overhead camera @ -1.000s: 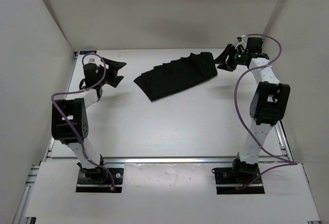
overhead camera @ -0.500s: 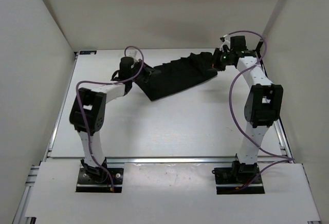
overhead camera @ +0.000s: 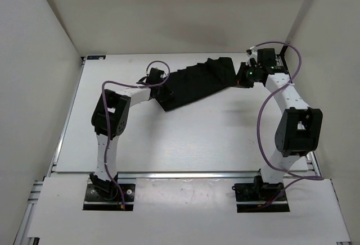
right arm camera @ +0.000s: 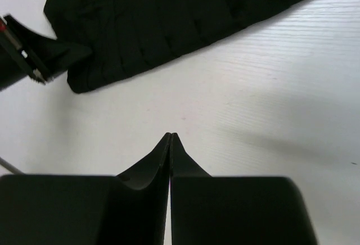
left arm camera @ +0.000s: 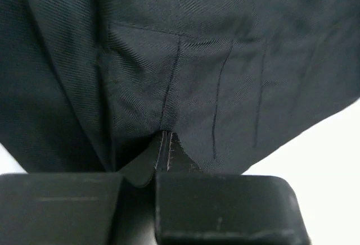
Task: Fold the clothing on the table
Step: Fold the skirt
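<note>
Two hands: left hand [left arm camera: 163,141] clamped on clothing [left arm camera: 236,59] edge, right hand [right arm camera: 170,139] together over table [right arm camera: 264,93] alongside.

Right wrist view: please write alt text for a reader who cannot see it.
The right gripper, fingers shut together on nothing, hangs over bare white table. The black pleated clothing lies across the top of the frame, apart from the fingertips, with the left gripper reaching its end at the frame's left.
</note>
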Controlling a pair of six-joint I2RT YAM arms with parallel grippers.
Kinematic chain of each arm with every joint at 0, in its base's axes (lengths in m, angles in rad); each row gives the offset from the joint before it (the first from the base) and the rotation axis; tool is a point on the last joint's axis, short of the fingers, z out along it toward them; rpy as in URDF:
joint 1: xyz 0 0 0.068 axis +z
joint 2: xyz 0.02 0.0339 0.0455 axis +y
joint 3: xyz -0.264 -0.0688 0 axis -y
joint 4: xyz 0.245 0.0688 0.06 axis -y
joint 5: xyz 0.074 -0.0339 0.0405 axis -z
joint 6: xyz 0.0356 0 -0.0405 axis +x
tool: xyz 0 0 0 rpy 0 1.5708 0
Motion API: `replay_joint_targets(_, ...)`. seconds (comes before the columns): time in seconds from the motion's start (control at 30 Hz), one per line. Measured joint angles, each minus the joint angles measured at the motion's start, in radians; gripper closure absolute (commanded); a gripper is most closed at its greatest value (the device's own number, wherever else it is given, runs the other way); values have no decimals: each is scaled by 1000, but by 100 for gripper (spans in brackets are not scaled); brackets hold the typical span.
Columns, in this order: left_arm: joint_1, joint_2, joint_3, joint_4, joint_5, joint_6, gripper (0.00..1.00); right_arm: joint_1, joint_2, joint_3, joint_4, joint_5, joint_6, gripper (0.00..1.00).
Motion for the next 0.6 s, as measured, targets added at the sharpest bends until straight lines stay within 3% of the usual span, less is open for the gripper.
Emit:
replay_joint_targets(0.2,-27,-33,34,-203,-83,105,100,-24,-3,-1,3,19,-6,97)
replay_joint_targets(0.27,-27,-82,-21,-243,-93,134,100,-25,-4,-1,0,21,-12,88)
replay_joint_targets(0.47,24,-413,-415,-326,-68,194,100,-11,-27,-42,-16,31,-62,58)
replay_joint_targets(0.53,77,-531,-535,-357,-55,211,100,17,-32,-56,-40,46,-101,57)
replay_joint_targets(0.6,137,-647,-634,-393,-44,225,100,55,-32,-57,-57,46,-128,65)
